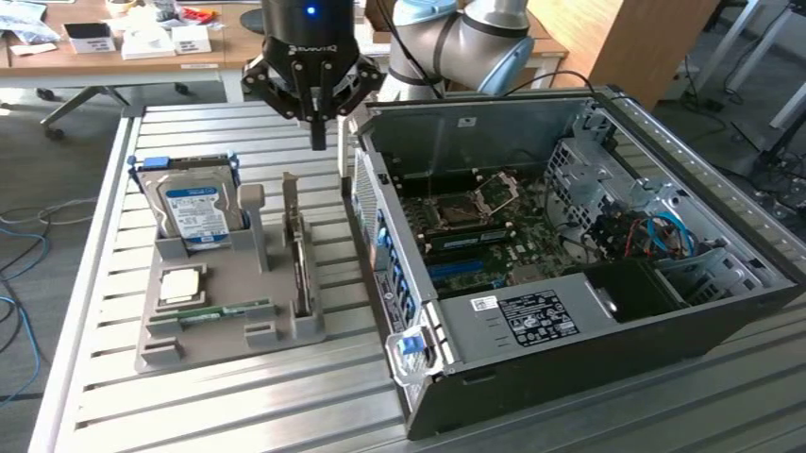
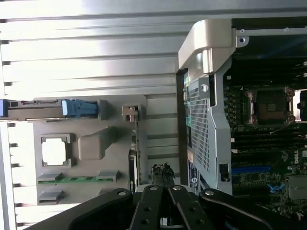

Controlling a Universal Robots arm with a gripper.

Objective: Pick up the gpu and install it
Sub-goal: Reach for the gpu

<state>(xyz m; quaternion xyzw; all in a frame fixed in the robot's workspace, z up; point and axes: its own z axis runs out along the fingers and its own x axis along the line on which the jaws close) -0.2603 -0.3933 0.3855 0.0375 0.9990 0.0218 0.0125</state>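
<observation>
The gpu (image 1: 300,257) stands on its long edge in a slot of the grey parts holder (image 1: 226,326), its silver bracket end toward the far side. From the wrist camera the gpu (image 2: 135,153) appears edge-on as a thin strip. My gripper (image 1: 319,142) hangs above the table beyond the card's far end, between the holder and the open computer case (image 1: 567,245). Its fingers are shut together with nothing between them. In the wrist view the gripper (image 2: 163,168) sits just beside the card's edge, apart from it.
The holder also carries a hard drive (image 1: 195,208) with a blue-white label, a CPU (image 1: 183,283) and a RAM stick (image 1: 226,311). The case lies on its side with the motherboard (image 1: 485,231) exposed. The table (image 1: 189,415) is ribbed metal; desks stand behind.
</observation>
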